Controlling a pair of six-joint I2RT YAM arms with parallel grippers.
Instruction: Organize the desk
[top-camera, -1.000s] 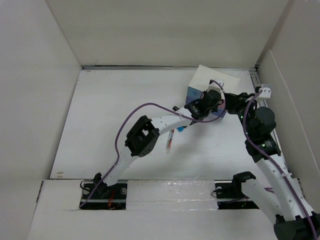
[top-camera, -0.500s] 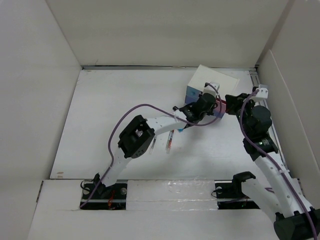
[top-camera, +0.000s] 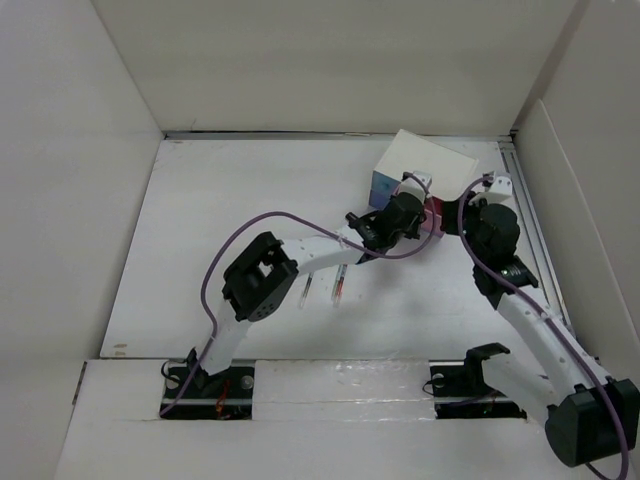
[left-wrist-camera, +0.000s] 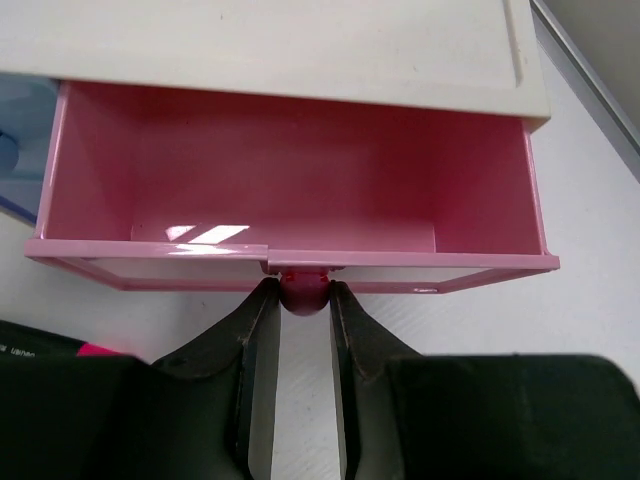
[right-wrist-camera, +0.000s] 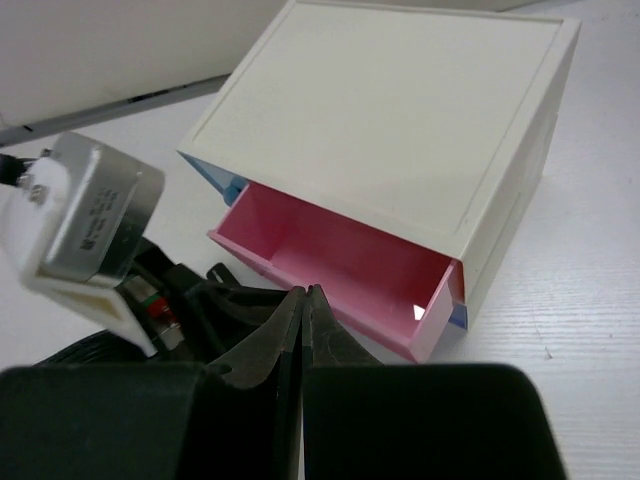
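On the white desk (top-camera: 220, 230) a small white drawer box (top-camera: 425, 160) stands at the back right. Its pink drawer (left-wrist-camera: 290, 190) is pulled out and empty inside. My left gripper (left-wrist-camera: 302, 295) is shut on the drawer's round pink knob (left-wrist-camera: 302, 290), one finger on each side. My right gripper (right-wrist-camera: 305, 292) is shut with nothing in it; it hovers just in front of the pink drawer (right-wrist-camera: 340, 270), close beside the left wrist (right-wrist-camera: 85, 215). In the top view the left gripper (top-camera: 415, 222) and the right gripper (top-camera: 455, 215) meet at the box's front.
A blue drawer (left-wrist-camera: 20, 150) sits beside the pink one, fully shut. Two pens (top-camera: 340, 285) lie on the desk under the left forearm. White wall panels (top-camera: 80, 200) close in the desk on the left, back and right.
The right gripper closed and its arm moved in towards the box. The left arm drew back towards the near left, and the pink drawer came out with it.
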